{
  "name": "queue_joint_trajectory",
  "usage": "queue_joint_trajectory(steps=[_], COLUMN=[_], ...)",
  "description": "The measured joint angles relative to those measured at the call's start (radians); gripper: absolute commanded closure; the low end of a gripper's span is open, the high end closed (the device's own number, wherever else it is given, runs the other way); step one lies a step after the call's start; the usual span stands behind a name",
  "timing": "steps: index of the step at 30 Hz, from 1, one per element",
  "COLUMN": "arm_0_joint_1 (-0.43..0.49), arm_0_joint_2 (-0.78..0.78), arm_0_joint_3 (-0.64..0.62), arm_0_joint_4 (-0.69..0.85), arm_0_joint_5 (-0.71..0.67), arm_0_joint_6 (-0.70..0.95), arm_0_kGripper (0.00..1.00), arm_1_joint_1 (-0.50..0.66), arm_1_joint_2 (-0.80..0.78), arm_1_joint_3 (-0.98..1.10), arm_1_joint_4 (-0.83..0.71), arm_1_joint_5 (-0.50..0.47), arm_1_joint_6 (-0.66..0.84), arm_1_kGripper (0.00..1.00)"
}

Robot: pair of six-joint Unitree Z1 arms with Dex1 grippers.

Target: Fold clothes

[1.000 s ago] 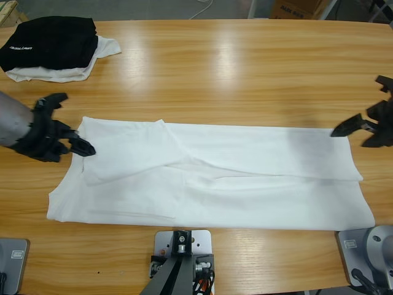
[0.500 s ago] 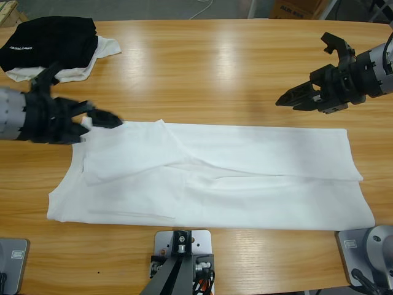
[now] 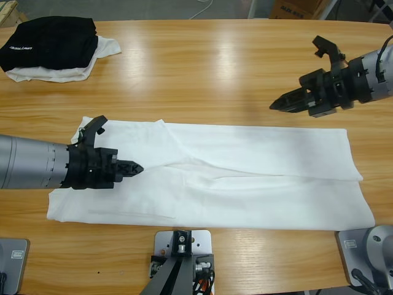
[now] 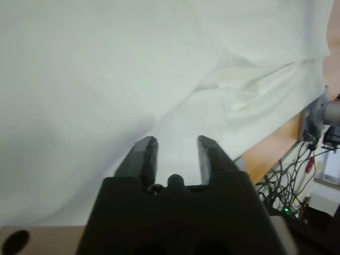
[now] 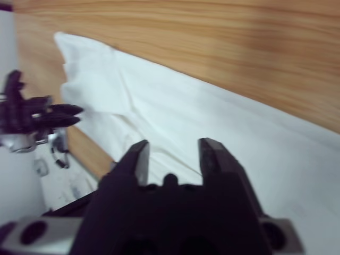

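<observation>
Wooden worktop (image 3: 215, 67) carries everything. White T-shirt (image 3: 245, 178) lies flat along the near side of the worktop as a long band folded lengthwise, with a diagonal crease left of its middle and a folded edge running along its right half. No chest print or neck label visible in this state. Left arm enters from the left edge, lying low over the T-shirt's left end; left hand (image 3: 132, 168) sits over the cloth just inside that end, jaws a little apart in the wrist view with only white fabric between and beyond them, nothing gripped. Right hand (image 3: 279, 104) hangs beyond the T-shirt's far right edge, above bare wood and clear of the cloth, jaws slightly parted and empty. Black garment with white lettering (image 3: 52, 42) lies folded on a smaller white garment (image 3: 101, 50), well beyond the T-shirt's far left corner.
</observation>
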State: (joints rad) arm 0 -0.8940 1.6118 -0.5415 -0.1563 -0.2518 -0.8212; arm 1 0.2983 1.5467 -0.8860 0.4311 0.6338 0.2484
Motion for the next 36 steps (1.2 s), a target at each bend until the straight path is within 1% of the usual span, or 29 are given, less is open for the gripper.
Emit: queue_joint_trajectory(steps=[5, 8, 11, 14, 18, 21, 25, 29, 36], arm_0_joint_1=[0.000, 0.002, 0.027, 0.048, 0.055, 0.056, 0.071, 0.086, 0.114], arm_0_joint_2=[-0.028, -0.088, -0.144, -0.147, -0.059, 0.008, 0.032, 0.029, -0.034], arm_0_joint_3=[0.063, 0.089, 0.103, 0.113, 0.172, 0.202, 0.250, 0.265, 0.321], arm_0_joint_4=[-0.010, -0.010, -0.031, -0.080, -0.201, -0.247, -0.257, -0.267, -0.256], arm_0_joint_5=[0.024, 0.057, 0.075, 0.076, 0.075, 0.072, 0.073, 0.074, 0.087], arm_0_joint_6=[-0.009, -0.026, -0.032, -0.032, -0.034, -0.039, -0.054, -0.060, -0.079], arm_0_kGripper=[1.000, 1.000, 1.000, 1.000, 1.000, 1.000, 1.000, 1.000, 1.000], arm_1_joint_1=[0.003, 0.003, 0.004, 0.004, 0.004, 0.004, 0.004, 0.004, 0.004], arm_1_joint_2=[0.015, 0.049, 0.061, 0.067, 0.068, 0.067, 0.067, 0.067, 0.070], arm_1_joint_3=[0.095, 0.131, 0.143, 0.149, 0.162, 0.176, 0.186, 0.205, 0.223], arm_1_joint_4=[-0.198, -0.262, -0.283, -0.297, -0.315, -0.320, -0.332, -0.345, -0.360], arm_1_joint_5=[0.198, 0.239, 0.248, 0.249, 0.249, 0.249, 0.249, 0.251, 0.252], arm_1_joint_6=[0.000, 0.000, 0.000, 0.000, 0.000, 0.000, 0.000, 0.000, 0.000], arm_1_kGripper=[1.000, 1.000, 1.000, 1.000, 1.000, 1.000, 1.000, 1.000, 1.000])
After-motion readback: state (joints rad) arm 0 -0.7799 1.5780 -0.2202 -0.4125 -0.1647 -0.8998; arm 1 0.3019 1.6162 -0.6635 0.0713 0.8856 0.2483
